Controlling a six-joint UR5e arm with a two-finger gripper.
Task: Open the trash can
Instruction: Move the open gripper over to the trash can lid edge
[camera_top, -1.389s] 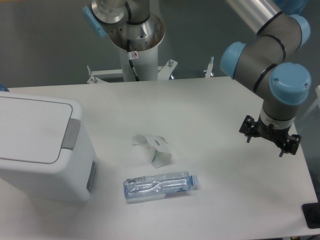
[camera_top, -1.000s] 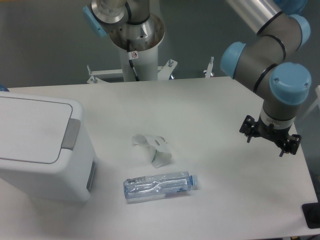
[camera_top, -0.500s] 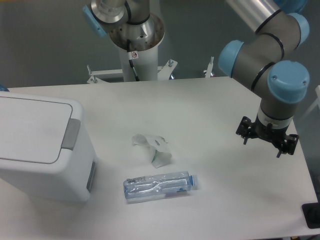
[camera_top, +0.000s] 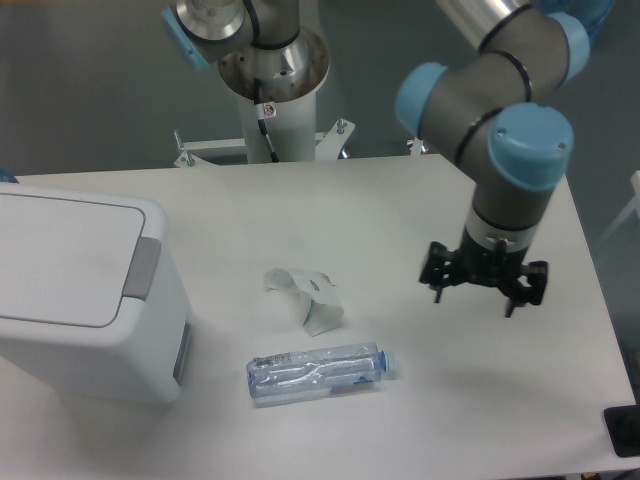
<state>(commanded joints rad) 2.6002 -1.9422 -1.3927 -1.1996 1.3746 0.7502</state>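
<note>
The trash can (camera_top: 80, 300) is a large white boxy bin at the left of the table, with its flat lid shut and a grey push tab (camera_top: 142, 268) on its right edge. My gripper (camera_top: 484, 292) hangs above the right half of the table, far from the can, fingers pointing down. It is open and holds nothing.
A clear plastic bottle (camera_top: 318, 372) lies on its side near the front middle. A crumpled white wrapper (camera_top: 306, 294) lies just behind it. The arm's base post (camera_top: 272, 100) stands at the table's back edge. A dark object (camera_top: 624, 432) sits at the front right corner.
My gripper has moved left, toward the middle of the table, and the wrist has turned. The can, bottle and wrapper have not moved.
</note>
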